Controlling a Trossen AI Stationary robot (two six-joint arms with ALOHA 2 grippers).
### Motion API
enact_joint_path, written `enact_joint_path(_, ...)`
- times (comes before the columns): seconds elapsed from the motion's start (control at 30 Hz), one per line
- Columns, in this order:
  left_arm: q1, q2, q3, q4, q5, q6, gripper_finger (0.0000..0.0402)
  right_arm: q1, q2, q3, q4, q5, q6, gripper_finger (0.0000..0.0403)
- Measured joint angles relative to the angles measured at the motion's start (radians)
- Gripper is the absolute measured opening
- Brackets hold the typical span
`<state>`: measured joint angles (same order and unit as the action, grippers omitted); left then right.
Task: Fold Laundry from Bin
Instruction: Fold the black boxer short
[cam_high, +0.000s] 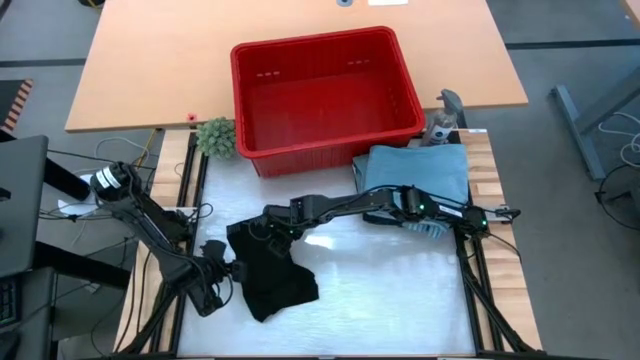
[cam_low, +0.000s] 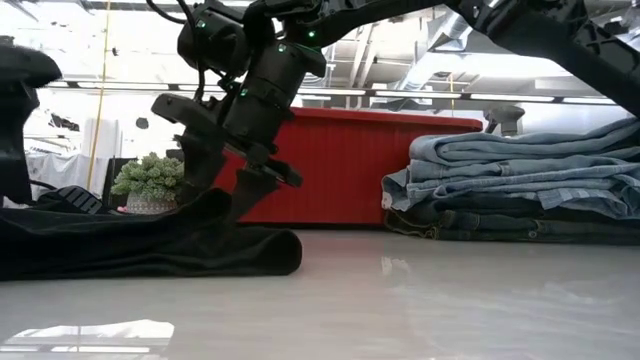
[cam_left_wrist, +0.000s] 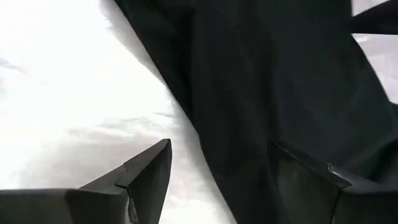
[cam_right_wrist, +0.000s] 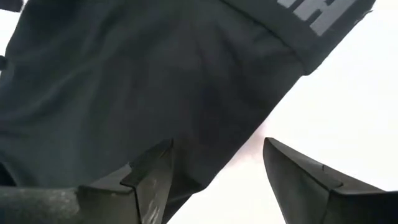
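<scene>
A black garment (cam_high: 275, 275) lies crumpled on the white table top, left of centre; it shows as a low dark heap (cam_low: 150, 245) in the low view. My right gripper (cam_high: 262, 232) reaches across from the right and stands open, pointing steeply down over the garment's far edge (cam_right_wrist: 124, 81). My left gripper (cam_high: 222, 262) is open at the garment's left edge (cam_left_wrist: 267, 81), with one finger over the cloth and one over bare table. The red bin (cam_high: 320, 42) stands behind with nothing showing inside. My left gripper: one finger (cam_left_wrist: 311, 180) stands over the black cloth and the other (cam_left_wrist: 149, 174) over the table; whether either touches, I cannot tell. My right gripper: its fingertips (cam_low: 255, 185) come down close to the top of the heap; whether they touch it, I cannot tell.
A stack of folded light blue denim (cam_high: 415, 172) lies at the table's far right, beside the bin (cam_low: 350, 170). A small green plant (cam_high: 216, 136) stands left of the bin. White table surface (cam_high: 390, 290) lies bare to the right of the black garment.
</scene>
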<state>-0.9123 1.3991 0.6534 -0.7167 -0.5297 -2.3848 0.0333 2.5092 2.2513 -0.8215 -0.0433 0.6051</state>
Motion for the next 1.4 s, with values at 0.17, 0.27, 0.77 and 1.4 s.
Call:
enact_joint_path(0.17, 0.051, 0.017, -0.060, 0.123, -0.022, -0.001, 0.0252, 0.005, 0.000, 0.000, 0.000, 0.001, -0.010, 0.0272)
enact_joint_path(0.27, 0.074, 0.021, -0.100, 0.215, -0.038, 0.014, 0.0252, 0.006, 0.000, 0.000, -0.002, 0.001, -0.008, 0.0272)
enact_joint_path(0.77, 0.184, 0.026, -0.119, 0.217, -0.042, 0.021, 0.0167, 0.044, 0.088, 0.005, 0.027, -0.058, 0.102, 0.0139)
enact_joint_path(1.4, 0.206, -0.130, -0.101, 0.177, -0.277, 0.140, 0.0001, 0.008, -0.081, 0.096, -0.221, -0.057, -0.038, 0.0019)
